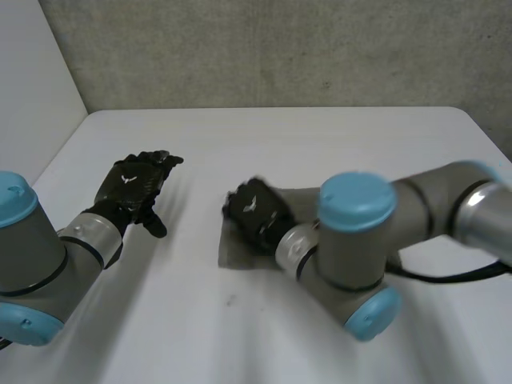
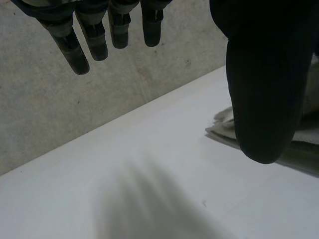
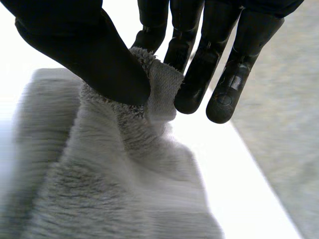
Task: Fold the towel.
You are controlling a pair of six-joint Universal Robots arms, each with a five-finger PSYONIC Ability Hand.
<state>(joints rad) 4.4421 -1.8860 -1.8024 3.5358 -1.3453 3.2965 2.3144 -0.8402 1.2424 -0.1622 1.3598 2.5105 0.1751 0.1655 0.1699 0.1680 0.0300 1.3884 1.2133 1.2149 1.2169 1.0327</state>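
**A:** Item one, the towel: where does it lie?
**B:** Towel, grey terry, one piece, on the white table. It sits under and around the right hand. A flat part juts out beside that hand on the side toward the left arm, and the rest goes back under the wrist.
**A:** What hold is on it?
**B:** In the right wrist view, the thumb presses a raised bit of the towel's hemmed edge against the fingers, so the cloth is pinched between them. Below the pinch the towel bunches, then spreads out under the palm down to the table.
**A:** Item two, the left hand?
**B:** Left hand, black, over bare table and well apart from the towel. Its fingers are straight and slightly spread, with the thumb held off from them and nothing between. It is empty and relaxed.
**A:** Is the towel seen from that hand?
**B:** Yes. A rumpled pale corner lies on the table beyond the thumb, apart from it.
**A:** And the surroundings?
**B:** A grey, rough wall stands past the table's far edge, beyond both hands' fingertips. The arms have grey joints and light-blue caps, one behind each hand
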